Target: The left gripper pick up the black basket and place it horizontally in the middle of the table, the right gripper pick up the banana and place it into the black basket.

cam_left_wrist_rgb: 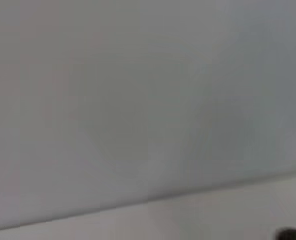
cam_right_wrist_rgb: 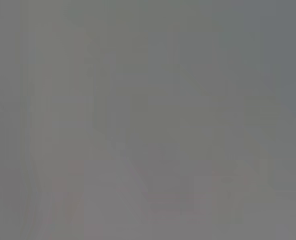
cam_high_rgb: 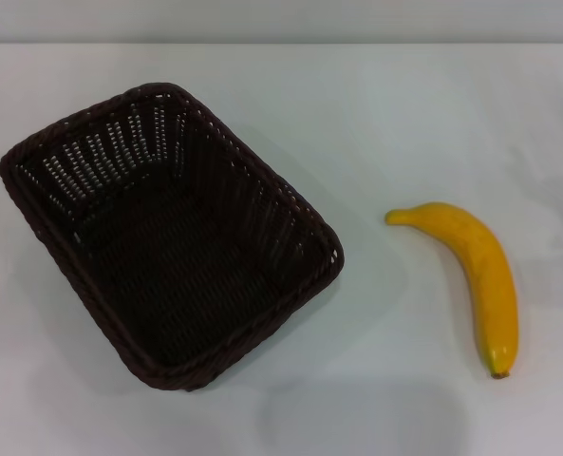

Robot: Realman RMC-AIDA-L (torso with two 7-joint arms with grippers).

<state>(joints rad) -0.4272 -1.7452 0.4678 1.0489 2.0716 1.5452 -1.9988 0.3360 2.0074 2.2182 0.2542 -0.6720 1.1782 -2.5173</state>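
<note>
a plain grey wall [cam_high_rgb: 281, 19] runs as a narrow strip across the far side of the head view, just behind the far edge of the table [cam_high_rgb: 404, 123], with a soft, slightly darker line where the two meet. it is bare and evenly toned. the left wrist view is mostly filled by the same kind of flat grey surface [cam_left_wrist_rgb: 138, 100], ending in a straight, slanting line against a paler band. a small dark shape [cam_left_wrist_rgb: 293, 234] sits at one corner of that view, too little of it showing to tell what it is. the right wrist view shows only featureless grey.
</note>
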